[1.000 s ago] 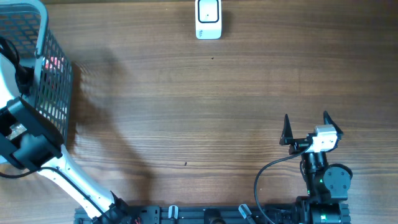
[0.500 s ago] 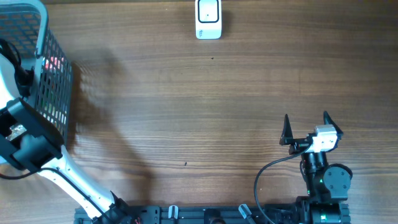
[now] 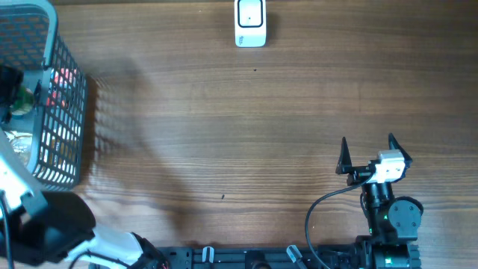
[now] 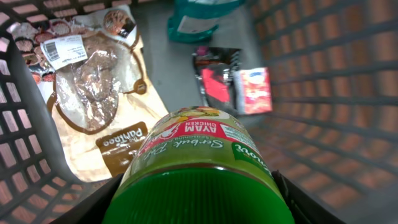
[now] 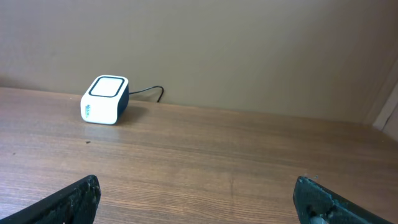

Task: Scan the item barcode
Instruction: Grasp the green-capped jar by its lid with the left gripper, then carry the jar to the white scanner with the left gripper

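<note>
One arm has shifted: left gripper [image 4: 198, 208] clamps a jar [image 4: 200, 146] inside the basket [image 3: 69, 127]; right gripper [image 3: 368, 146] stays spread.

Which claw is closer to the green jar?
Left. The left claw is closed around the jar inside the basket. The right claw sits open, far across the table.

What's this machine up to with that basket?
The left gripper is down inside the mesh basket, closed around a green-lidded jar among other packaged groceries. The right gripper waits open above the wooden table, holding nothing. The white scanner sits at the table's far edge, so nothing is scanned yet.
</note>
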Robot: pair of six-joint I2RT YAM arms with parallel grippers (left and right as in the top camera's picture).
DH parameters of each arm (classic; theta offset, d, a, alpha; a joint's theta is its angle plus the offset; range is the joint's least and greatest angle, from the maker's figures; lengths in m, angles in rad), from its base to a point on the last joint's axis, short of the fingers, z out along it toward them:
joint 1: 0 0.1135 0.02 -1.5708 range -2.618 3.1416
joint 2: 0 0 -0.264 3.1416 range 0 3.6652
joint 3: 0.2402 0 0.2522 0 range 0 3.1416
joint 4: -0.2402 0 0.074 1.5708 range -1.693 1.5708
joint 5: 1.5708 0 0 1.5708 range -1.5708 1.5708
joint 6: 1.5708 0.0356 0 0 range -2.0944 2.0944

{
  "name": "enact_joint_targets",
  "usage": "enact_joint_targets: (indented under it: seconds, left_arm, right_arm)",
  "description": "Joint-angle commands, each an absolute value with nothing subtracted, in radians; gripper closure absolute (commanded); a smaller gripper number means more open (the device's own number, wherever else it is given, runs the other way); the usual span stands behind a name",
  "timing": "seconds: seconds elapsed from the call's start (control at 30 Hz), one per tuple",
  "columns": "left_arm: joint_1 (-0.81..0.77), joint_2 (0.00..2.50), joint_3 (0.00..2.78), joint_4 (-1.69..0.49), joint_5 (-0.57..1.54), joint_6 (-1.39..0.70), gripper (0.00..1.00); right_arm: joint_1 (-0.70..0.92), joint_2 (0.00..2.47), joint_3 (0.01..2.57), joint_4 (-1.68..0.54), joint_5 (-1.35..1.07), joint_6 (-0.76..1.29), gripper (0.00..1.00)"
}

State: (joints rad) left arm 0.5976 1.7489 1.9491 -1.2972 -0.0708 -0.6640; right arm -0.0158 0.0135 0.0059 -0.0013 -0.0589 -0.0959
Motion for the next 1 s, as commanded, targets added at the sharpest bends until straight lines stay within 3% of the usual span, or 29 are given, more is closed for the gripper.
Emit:
enact_joint_targets:
  seconds: [0.0,0.27,0.43,0.53,0.73,0.97]
  left_arm:
    - [0.598,1.621,1.951,-1.296,0.02,-0.659,0.39]
    - [0.562,1.487,1.951,-1.271,0.345,-0.66,0.38]
    - [0.387,1.493,1.95,-1.243,0.382,-0.66,0.38]
    - [0.25,1.508,1.95,-1.213,0.336,-0.661,0.38]
    - [-0.091,1.597,1.95,-1.219,0.036,-0.655,0.36]
    - [-0.313,1.805,1.95,-1.222,-0.029,-0.548,0.36]
  right_arm:
    - [-0.009,0.007,0.005,0.001,-0.052,-0.105,0.0]
    - [-0.009,0.007,0.005,0.001,-0.052,-0.105,0.0]
    - [-0.009,0.007,0.005,0.001,-0.052,-0.105,0.0]
    - [-0.009,0.007,0.005,0.001,-0.052,-0.105,0.0]
    - [-0.009,0.007,0.005,0.001,-0.052,-0.105,0.0]
    - [-0.009,0.007,0.005,0.001,-0.052,-0.105,0.0]
